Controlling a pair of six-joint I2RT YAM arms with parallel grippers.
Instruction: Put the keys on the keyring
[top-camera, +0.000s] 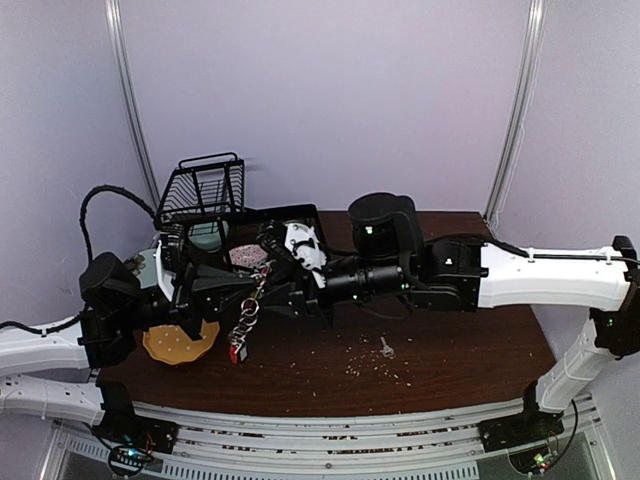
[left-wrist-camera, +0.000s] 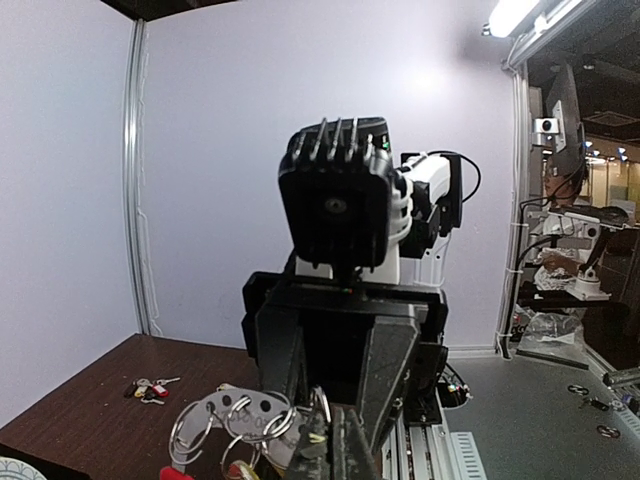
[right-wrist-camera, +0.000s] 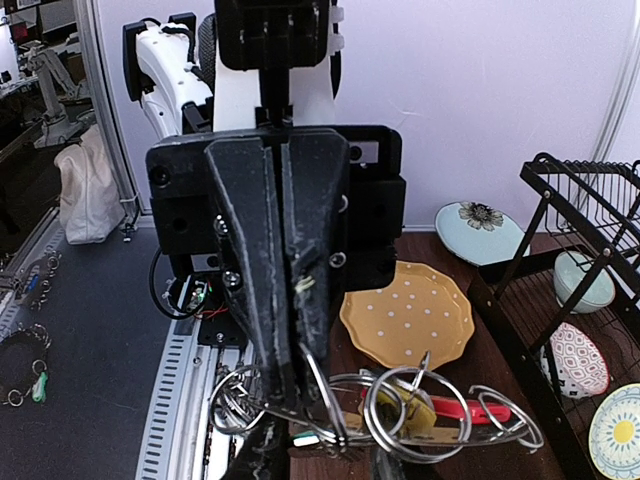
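keyring (top-camera: 246, 322) hangs over the left part of the table (top-camera: 450, 350) in the top view, a string of silvery rings with its red clip (top-camera: 237, 352) at the low end, close to the wood. it drops from the spot where the left gripper (top-camera: 258, 270) and the right gripper (top-camera: 282, 262) meet tip to tip. a yellow plate (top-camera: 180, 342) lies just left of the hanging rings. a black wire rack (top-camera: 205, 190) stands at the far left corner. the loose keys (top-camera: 386, 348) lie well apart to the right, among crumbs.

from the left wrist, the right gripper faces the camera and its black fingers run down to the bunch of rings at the lower middle. whether they pinch a ring or only stand beside it i cannot tell. the left gripper's own fingers sit pressed together at the bottom edge, right at the rings. the keys, with red and yellow bits, lie on the table at the lower left.

from the right wrist, the left gripper points downward with its two fingers flat against each other and a ring caught at their tips. the other rings fan out to the right with the red clip among them. behind them lies the yellow plate, dotted white, and the rack with patterned dishes (right-wrist-camera: 580, 360) stands at the right.
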